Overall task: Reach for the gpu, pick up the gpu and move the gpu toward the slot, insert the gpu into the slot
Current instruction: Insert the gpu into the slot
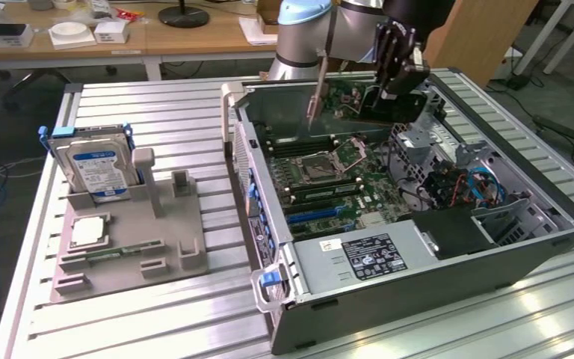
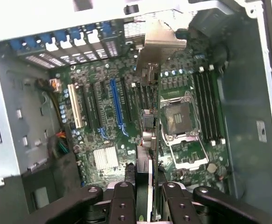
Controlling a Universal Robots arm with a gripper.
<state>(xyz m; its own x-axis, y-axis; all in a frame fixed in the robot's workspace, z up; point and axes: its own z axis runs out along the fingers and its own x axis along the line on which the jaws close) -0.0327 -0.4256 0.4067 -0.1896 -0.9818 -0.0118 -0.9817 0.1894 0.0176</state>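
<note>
Gpu (image 2: 145, 163), your thin dark circuit card with a metal end bracket (image 2: 160, 44), hangs on edge above the green motherboard (image 2: 91, 135) in the open grey computer case (image 1: 417, 299). Your black gripper's (image 2: 147, 198) fingers (image 2: 123, 203) pinch it near the middle. Its long axis runs parallel to the long blue plastic slot (image 2: 117, 105), with the bracket pointing at the case's rear wall.

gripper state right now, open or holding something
Gripper: closed on the gpu, holding it above the motherboard.
</note>
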